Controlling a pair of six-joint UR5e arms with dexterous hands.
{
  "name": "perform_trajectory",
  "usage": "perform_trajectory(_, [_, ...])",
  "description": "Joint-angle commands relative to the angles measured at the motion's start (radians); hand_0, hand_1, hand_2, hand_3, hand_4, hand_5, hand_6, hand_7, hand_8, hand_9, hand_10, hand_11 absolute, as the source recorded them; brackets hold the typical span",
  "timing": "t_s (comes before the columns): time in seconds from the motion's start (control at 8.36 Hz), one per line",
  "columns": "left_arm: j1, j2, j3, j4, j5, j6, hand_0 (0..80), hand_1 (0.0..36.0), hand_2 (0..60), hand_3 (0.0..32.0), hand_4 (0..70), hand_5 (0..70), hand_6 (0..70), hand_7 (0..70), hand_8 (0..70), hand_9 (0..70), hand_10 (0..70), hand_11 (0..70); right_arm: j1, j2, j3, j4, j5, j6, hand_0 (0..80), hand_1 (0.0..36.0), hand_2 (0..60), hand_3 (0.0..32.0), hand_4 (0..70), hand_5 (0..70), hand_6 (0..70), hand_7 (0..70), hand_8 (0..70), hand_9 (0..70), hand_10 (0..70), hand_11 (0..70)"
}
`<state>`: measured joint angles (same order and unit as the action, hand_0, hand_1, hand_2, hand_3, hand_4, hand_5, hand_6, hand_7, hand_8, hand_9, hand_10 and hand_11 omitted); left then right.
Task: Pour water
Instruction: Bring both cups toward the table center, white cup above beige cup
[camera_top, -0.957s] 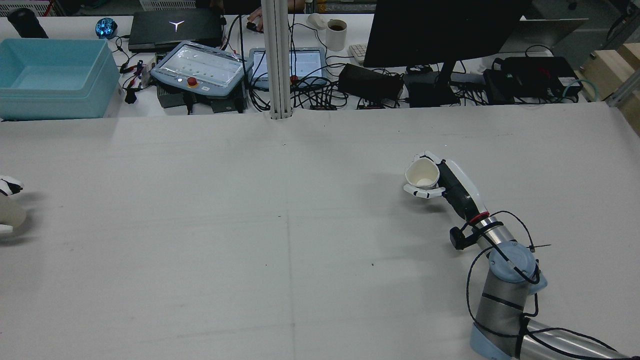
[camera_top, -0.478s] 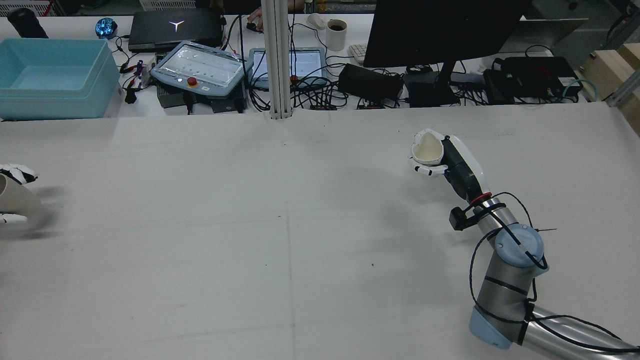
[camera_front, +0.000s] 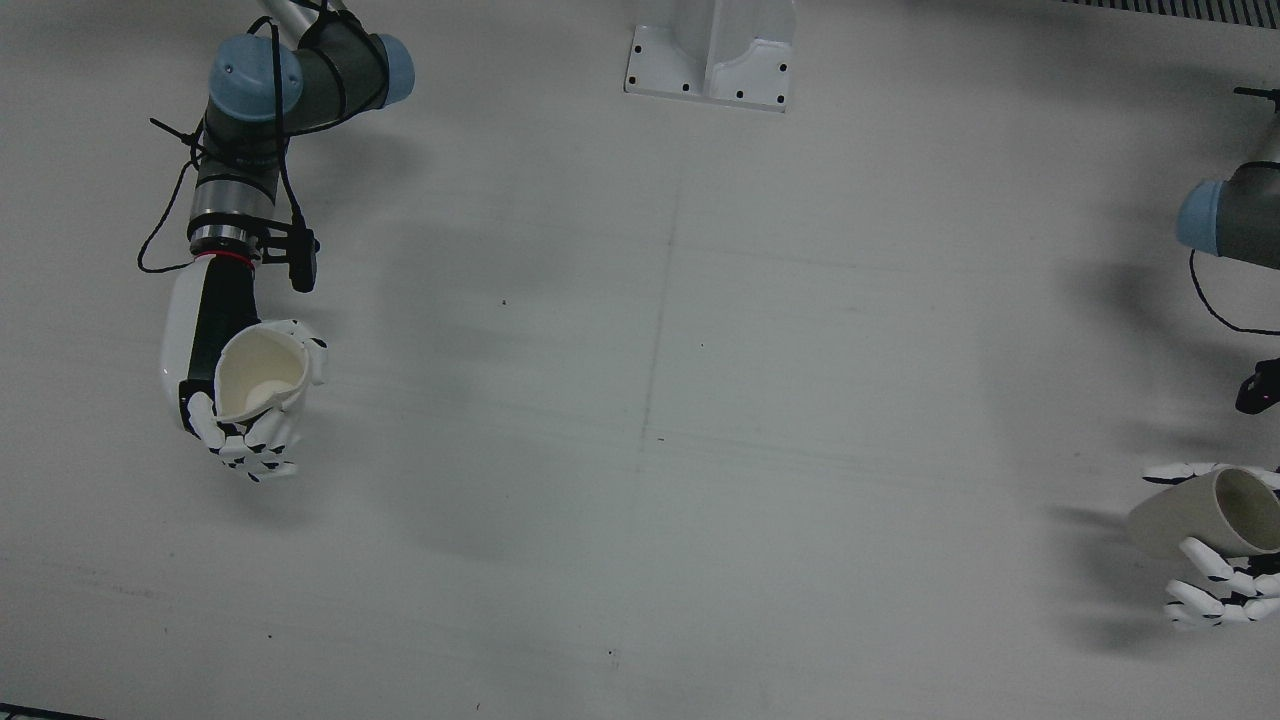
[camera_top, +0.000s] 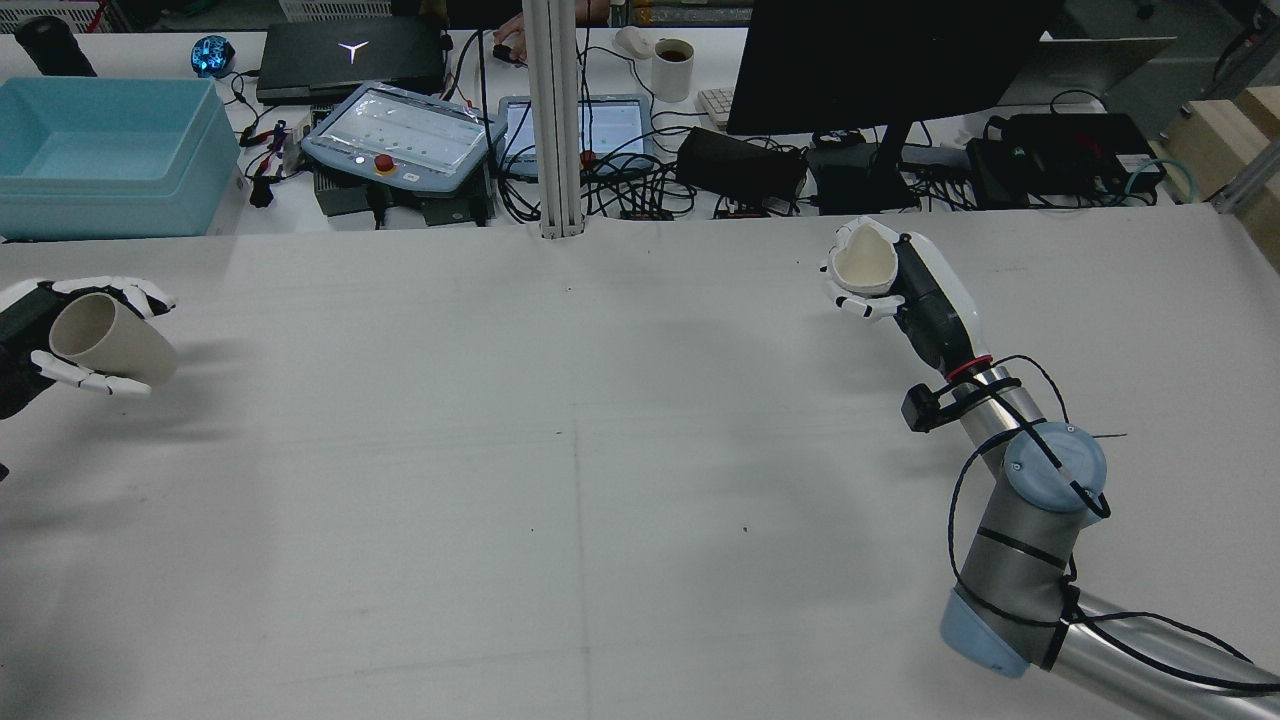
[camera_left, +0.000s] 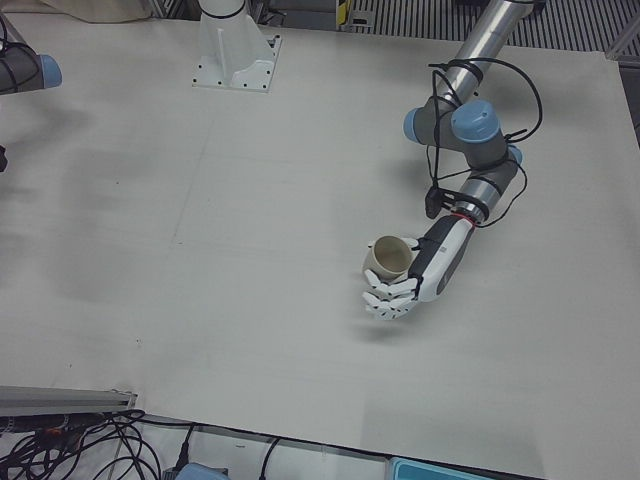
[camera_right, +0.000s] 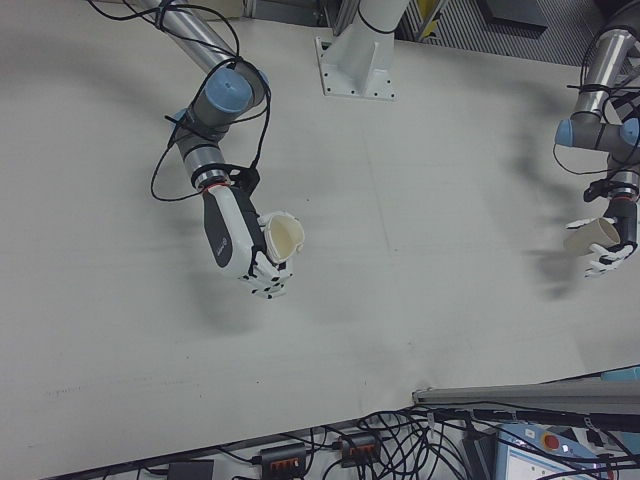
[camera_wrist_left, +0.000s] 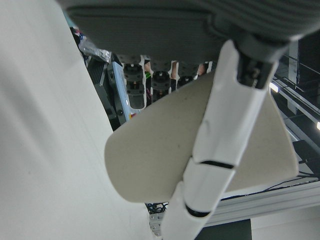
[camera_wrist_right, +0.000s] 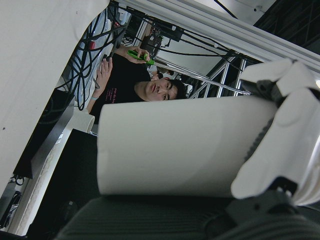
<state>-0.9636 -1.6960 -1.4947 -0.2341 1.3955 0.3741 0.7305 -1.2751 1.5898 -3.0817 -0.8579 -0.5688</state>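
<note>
Change since half a second ago: left hand (camera_top: 60, 335) further into the rear view, up and toward the table's far side, its cup now fully visible; right hand (camera_top: 880, 275) also further toward the far edge.

Item 1. Beige cup (camera_top: 110, 340). Held in the left hand, fingers (camera_wrist_left: 220, 150) wrapped round its wall. Lifted clear of the white table (camera_top: 600, 450), shadow beneath. Tilted well over on its side, mouth toward the arm, base pointing toward the table's middle. Location: far left edge of the table in the rear view; right edge of the front view (camera_front: 1205, 515). Contents not discernible.

Item 2. White cup (camera_top: 866, 258). Clasped in the right hand, fingers closed round its side. Rim squeezed out of round. Mouth roughly upward, leaning slightly; pale inside (camera_front: 258, 375), contents not clear. Raised off the table, near the far edge on the right half in the rear view.

Item 3. The two cups: well apart, on opposite sides of the table.

Item 4. Background: blue bin (camera_top: 105, 155), teach pendant (camera_top: 400, 135), dark monitor (camera_top: 885, 60), mug (camera_top: 672, 68), cables on the bench behind. A person in a black shirt (camera_wrist_right: 132, 87) shows in the right hand view.
</note>
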Motion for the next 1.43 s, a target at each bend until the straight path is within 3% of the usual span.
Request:
perform_trajectory(0.0, [0.126,-0.161,-0.010,0.087,0.048,0.005,80.0,35.1,15.1,0.0,59.3,70.0,27.9,38.8,20.3,29.5,13.1,21.7,0.032,0.000,0.030,-0.002,-0.001,-0.014,46.4,22.9,60.0,0.0,24.2,70.0,52.8,66.8,38.6,52.5,22.4,33.6])
perform_trajectory(0.36, [0.276,-0.319,-0.061,0.215,0.042,0.063,80.0,34.7,14.4,0.0,59.8,70.0,28.1,39.3,20.3,29.5,13.0,21.6,0.038,0.000,0.039,-0.002,-0.001,-0.014,46.6,22.7,60.0,0.0,23.7,70.0,52.1,66.9,37.2,50.9,21.7,32.5])
perform_trajectory(0.6, [0.312,-0.426,-0.062,0.287,0.043,0.119,80.0,34.7,13.9,0.0,58.4,70.0,29.3,40.0,21.8,31.4,14.0,23.0,0.038,0.013,0.071,-0.002,-0.001,-0.055,46.7,22.7,60.0,0.0,23.4,70.0,52.1,67.1,37.2,50.9,21.5,32.2])
perform_trajectory(0.84, [0.391,-0.467,-0.055,0.292,0.042,0.157,80.0,34.5,13.1,0.0,57.6,70.0,29.7,40.1,22.3,32.0,14.4,23.5,0.014,0.066,0.183,-0.005,-0.012,-0.277,46.9,23.0,60.0,0.0,22.5,70.0,52.3,68.7,37.5,51.5,21.5,32.4])
perform_trajectory(1.08, [0.404,-0.507,-0.053,0.306,0.042,0.170,80.0,34.7,13.7,0.0,57.8,70.0,30.1,40.3,22.7,32.6,14.6,23.8,-0.032,0.069,0.293,-0.008,-0.012,-0.451,47.2,24.2,60.0,0.0,23.5,70.0,53.4,69.6,37.6,51.5,23.9,35.9])
perform_trajectory(1.2, [0.422,-0.525,-0.050,0.318,0.042,0.170,80.0,34.7,13.2,0.0,57.7,70.0,29.9,39.9,22.6,32.5,14.5,23.7,-0.032,0.068,0.333,-0.009,-0.059,-0.529,47.4,25.1,60.0,0.0,23.9,70.0,53.5,69.4,37.7,51.5,25.2,37.9])
perform_trajectory(1.32, [0.424,-0.536,-0.055,0.318,0.042,0.170,80.0,34.8,13.4,0.0,58.0,70.0,30.1,40.1,22.6,32.4,14.5,23.6,-0.032,0.071,0.390,-0.065,-0.149,-0.642,47.9,26.5,60.0,0.0,24.7,70.0,53.1,69.0,36.4,50.0,24.9,37.5])
